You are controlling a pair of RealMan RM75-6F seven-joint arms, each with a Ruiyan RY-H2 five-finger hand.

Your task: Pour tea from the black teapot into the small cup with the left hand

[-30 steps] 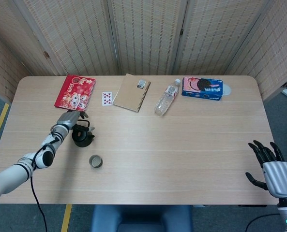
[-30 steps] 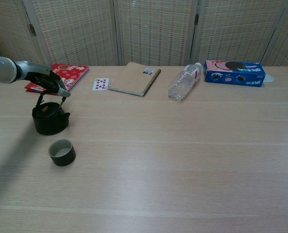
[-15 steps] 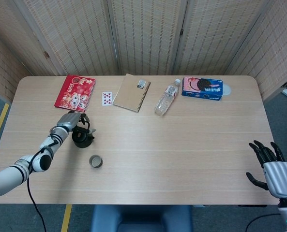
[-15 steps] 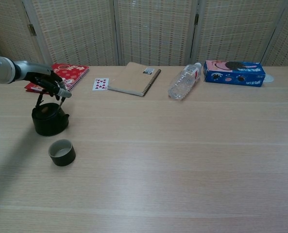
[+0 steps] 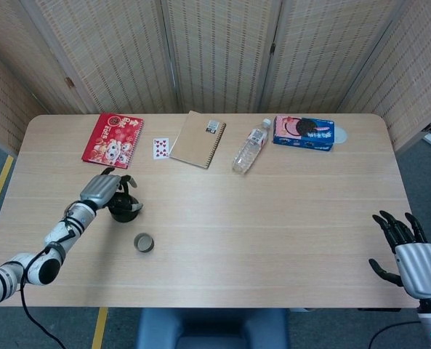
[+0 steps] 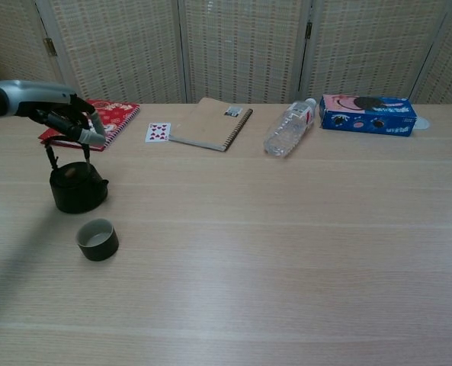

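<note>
The black teapot [image 5: 123, 209] [image 6: 77, 189] stands on the table's left side, its wire handle raised upright. My left hand [image 5: 102, 190] [image 6: 64, 116] sits over the pot's top, fingers curled round the handle's top; the pot's base looks to rest on the table. The small dark cup [image 5: 144, 243] [image 6: 97, 239] stands upright just in front of the pot, a short gap between them. My right hand [image 5: 405, 247] hangs beyond the table's front right corner, fingers spread, holding nothing; the chest view does not show it.
Along the table's back lie a red booklet [image 5: 113, 139], a playing card [image 5: 160, 148], a brown spiral notebook [image 5: 198, 139], a clear plastic bottle [image 5: 250, 147] on its side and a blue biscuit box [image 5: 304, 132]. Woven screens stand behind the table.
My left hand has risen a little at the teapot's handle and closed slightly. Teapot, cup and right hand have stayed put.
</note>
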